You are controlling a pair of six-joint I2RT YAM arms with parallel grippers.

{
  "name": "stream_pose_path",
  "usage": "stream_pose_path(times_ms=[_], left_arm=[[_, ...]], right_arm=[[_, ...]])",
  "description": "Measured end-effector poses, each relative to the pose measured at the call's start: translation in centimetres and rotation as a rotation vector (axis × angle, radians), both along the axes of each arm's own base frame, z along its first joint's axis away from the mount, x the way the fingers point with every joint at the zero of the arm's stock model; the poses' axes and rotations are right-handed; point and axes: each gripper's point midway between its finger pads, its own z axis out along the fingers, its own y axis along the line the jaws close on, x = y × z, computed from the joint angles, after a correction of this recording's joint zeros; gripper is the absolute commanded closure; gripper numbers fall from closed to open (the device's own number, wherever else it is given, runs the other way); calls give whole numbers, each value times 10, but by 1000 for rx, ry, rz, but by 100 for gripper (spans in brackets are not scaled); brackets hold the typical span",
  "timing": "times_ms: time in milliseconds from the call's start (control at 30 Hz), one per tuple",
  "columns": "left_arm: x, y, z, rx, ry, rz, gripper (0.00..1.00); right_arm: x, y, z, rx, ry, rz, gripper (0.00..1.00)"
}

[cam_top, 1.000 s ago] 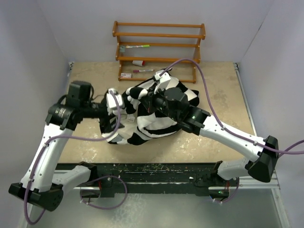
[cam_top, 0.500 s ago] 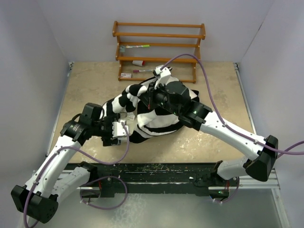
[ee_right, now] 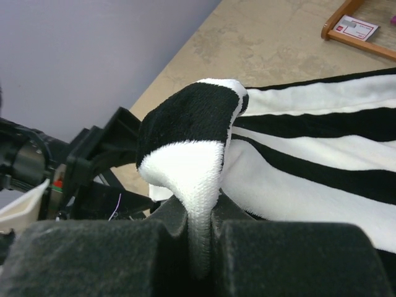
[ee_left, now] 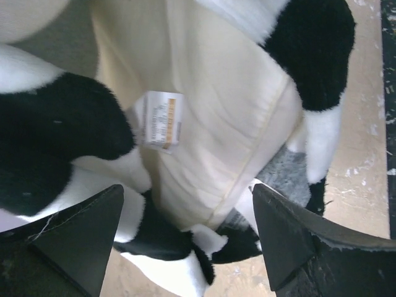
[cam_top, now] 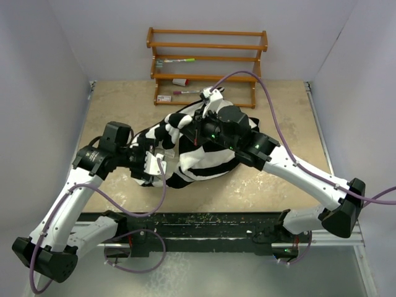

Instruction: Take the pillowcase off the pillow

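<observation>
Right tool (ee_right: 198, 226): It is shut tight on a pinch of the soft black and white striped pillowcase (cam_top: 204, 158). You have kept that hold. The pinched fold sticks up on the side of the heap nearer the brown wooden rack (cam_top: 207, 46).

Left tool (ee_left: 187, 192): It is wide open and holds nothing. Its two dark fingers (ee_left: 74, 235) stand one on each side of the bare pillow end. I cannot tell if they touch it.

What changed: A second ago your left tool was closer to the rack, by the left edge of the stripes. It swung away from the rack and then came back in low. It also closed a tiny bit.

Pillow: The plump cream-white pillow (ee_left: 210, 111) pokes out of the striped cover at the end far from the rack. A small white tag with orange on it (ee_left: 158, 120) shows there. Both lie on the tan surface (cam_top: 117, 105) in front of the rack.

What it means: The cover is partly off, not all off. I think you are now lined up to grab the pillow end and pull the two apart.
</observation>
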Motion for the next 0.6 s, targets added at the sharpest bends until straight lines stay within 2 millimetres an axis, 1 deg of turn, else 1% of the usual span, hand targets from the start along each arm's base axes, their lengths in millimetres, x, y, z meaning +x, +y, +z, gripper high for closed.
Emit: stream_pose_path(times_ms=[133, 233, 467, 600], left_arm=[[-6, 1, -21, 13, 29, -12, 14], [-5, 1, -35, 13, 25, -10, 14], [12, -3, -48, 4, -57, -4, 12], [11, -9, -53, 9, -43, -27, 8]], right_arm=[[-1, -1, 4, 9, -2, -2, 100], [-1, -2, 4, 12, -1, -3, 100], [-2, -2, 6, 19, 1, -2, 100], [-4, -3, 8, 26, 4, -1, 100]])
